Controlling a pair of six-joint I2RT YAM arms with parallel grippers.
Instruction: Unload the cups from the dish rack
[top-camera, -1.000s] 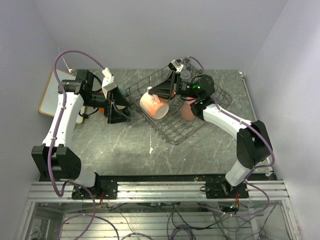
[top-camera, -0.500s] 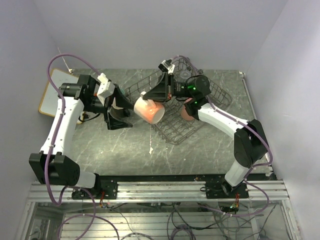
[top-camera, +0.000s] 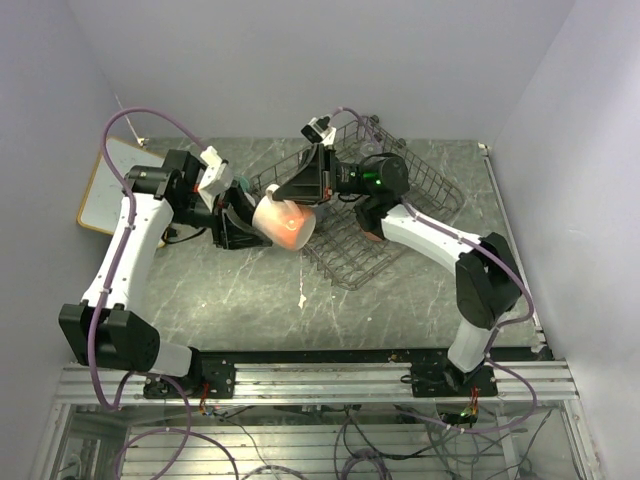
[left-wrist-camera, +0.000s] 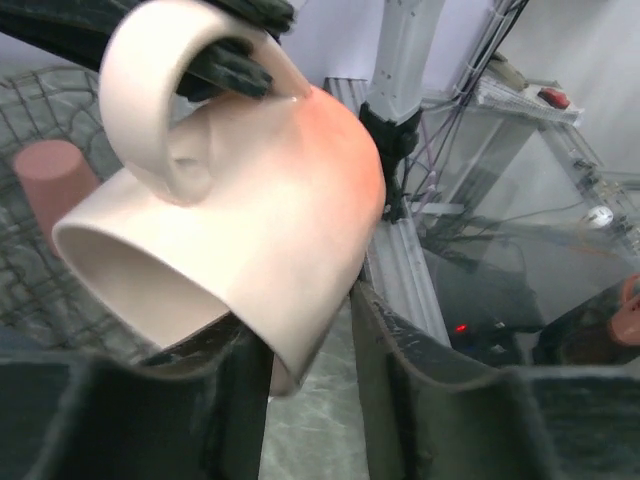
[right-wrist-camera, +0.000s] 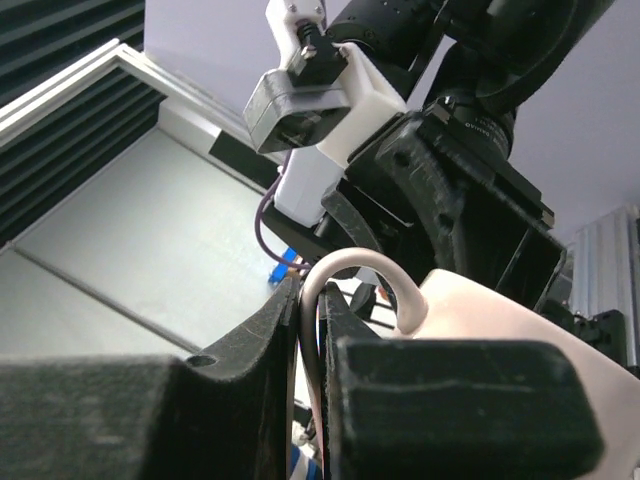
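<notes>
Top external shows right tool (top-camera: 283, 196) clamping pale pink mug (top-camera: 287, 224), now moved left into the seemingly open left tool (top-camera: 240, 222).

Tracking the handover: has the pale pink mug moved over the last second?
Yes. The pale pink mug, held by the right tool, has shifted left across the dish rack's left edge, toward the left tool.
</notes>
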